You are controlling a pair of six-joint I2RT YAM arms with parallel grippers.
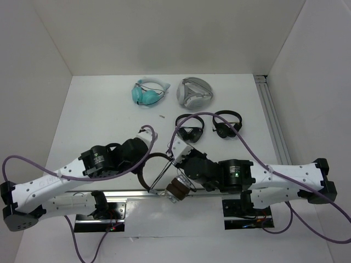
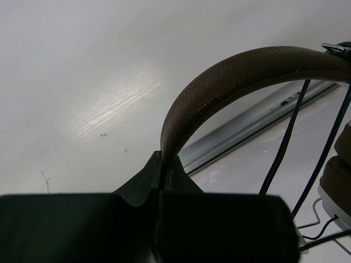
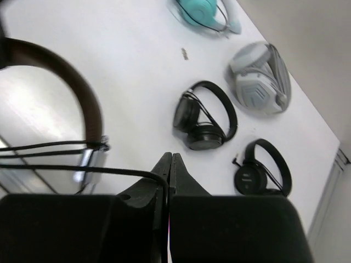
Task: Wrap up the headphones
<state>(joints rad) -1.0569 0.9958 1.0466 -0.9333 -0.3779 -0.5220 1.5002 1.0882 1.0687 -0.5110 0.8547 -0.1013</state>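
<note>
Worktop (image 1: pixel 98 120), white. Far side: teal headphones (image 1: pixel 148 93), with a grey-white pair (image 1: pixel 194 92) just to their right. Nearer, two small black headphones (image 1: pixel 190 129) (image 1: pixel 227 124) side by side, apart. Small dark speck (image 1: pixel 162 116) between the rows. Metal rail (image 1: pixel 270 109) along the right edge.

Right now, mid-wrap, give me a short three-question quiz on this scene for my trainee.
1. True or false: the left gripper is shut on the brown headband.
2. Pick one: the right gripper pinches A) the black cable, B) an earcup pad, C) nothing.
3. How many other headphone sets lie on the table beyond the arms?

Key: 1 true. 2 A. 3 four: the teal pair, the white-grey pair and two small black pairs.
</note>
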